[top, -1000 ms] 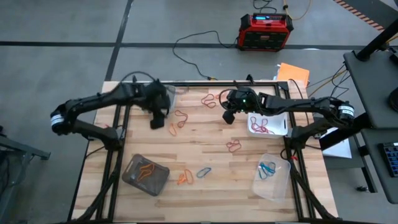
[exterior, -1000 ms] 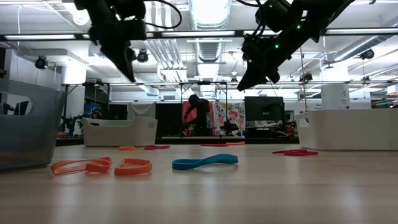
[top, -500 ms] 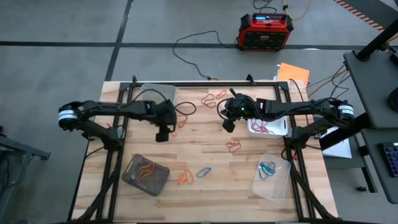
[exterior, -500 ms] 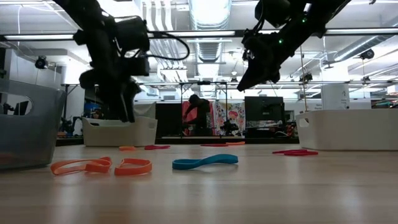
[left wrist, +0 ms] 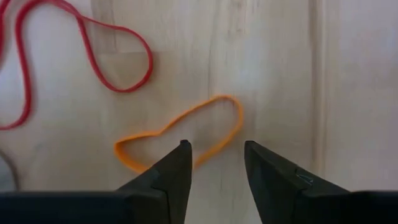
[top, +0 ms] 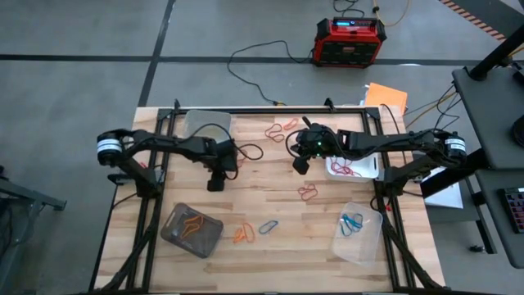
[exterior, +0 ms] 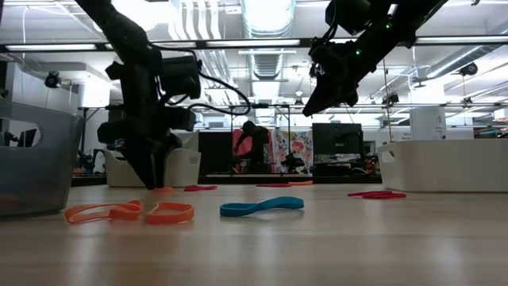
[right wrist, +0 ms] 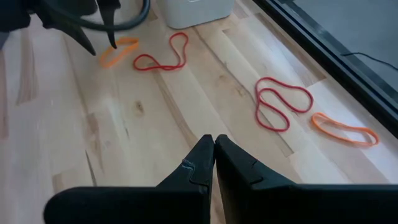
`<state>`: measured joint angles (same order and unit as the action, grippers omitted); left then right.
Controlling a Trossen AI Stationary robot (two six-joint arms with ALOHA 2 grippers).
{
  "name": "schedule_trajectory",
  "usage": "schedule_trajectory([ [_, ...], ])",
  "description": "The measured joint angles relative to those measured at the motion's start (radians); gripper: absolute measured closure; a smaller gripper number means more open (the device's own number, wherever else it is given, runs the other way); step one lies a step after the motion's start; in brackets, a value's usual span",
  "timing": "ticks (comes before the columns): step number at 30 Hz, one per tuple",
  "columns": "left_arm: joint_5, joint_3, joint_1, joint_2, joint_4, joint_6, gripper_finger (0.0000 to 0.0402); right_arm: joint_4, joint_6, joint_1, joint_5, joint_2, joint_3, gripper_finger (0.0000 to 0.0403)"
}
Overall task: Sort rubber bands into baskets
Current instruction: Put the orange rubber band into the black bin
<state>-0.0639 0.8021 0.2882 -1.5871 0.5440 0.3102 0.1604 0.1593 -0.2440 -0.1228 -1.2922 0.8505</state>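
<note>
Left gripper [left wrist: 216,149] is down at the pale wooden table [top: 278,205], fingers apart with a clear gap between the tips. A thin orange rubber loop [left wrist: 180,134] lies flat on the wood directly ahead of them: its near strand runs across the gap just in front of both tips, the rest of the loop extending away from the gripper. Whether the tips touch the loop cannot be told. Nothing is clamped. Beside the orange loop, apart from it, lies a long thin red rubber band [left wrist: 74,68], outside the fingers.

In the low view the left gripper [exterior: 151,179] points straight down, tips at table level next to a small orange shape.

Right gripper [right wrist: 214,144] hangs above the table near its far-middle, fingers pressed together, holding nothing. Below and ahead of it: a twisted red rubber loop [right wrist: 281,102] and an orange rubber band [right wrist: 345,127].

High view: smoky grey-brown plastic tub [top: 191,230] at near left holds orange bands; white tub [top: 352,162] at right holds red ones.
</note>
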Motion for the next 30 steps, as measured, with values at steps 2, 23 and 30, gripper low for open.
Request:
schedule_trajectory([
  [2, 0.000, 0.000, 0.000, -0.017, -0.012, 0.005, 0.0276, 0.000, 0.000, 0.000, 0.000, 0.000, 0.000, 0.0393],
  [23, -0.004, 0.006, -0.025, -0.057, -0.038, 0.041, 0.0400, 0.001, -0.016, 0.000, 0.000, 0.000, 0.000, 0.0393],
  [30, -0.012, 0.058, -0.050, 0.065, 0.015, 0.044, 0.0401, 0.017, -0.015, 0.000, -0.001, 0.000, 0.000, 0.0393],
])
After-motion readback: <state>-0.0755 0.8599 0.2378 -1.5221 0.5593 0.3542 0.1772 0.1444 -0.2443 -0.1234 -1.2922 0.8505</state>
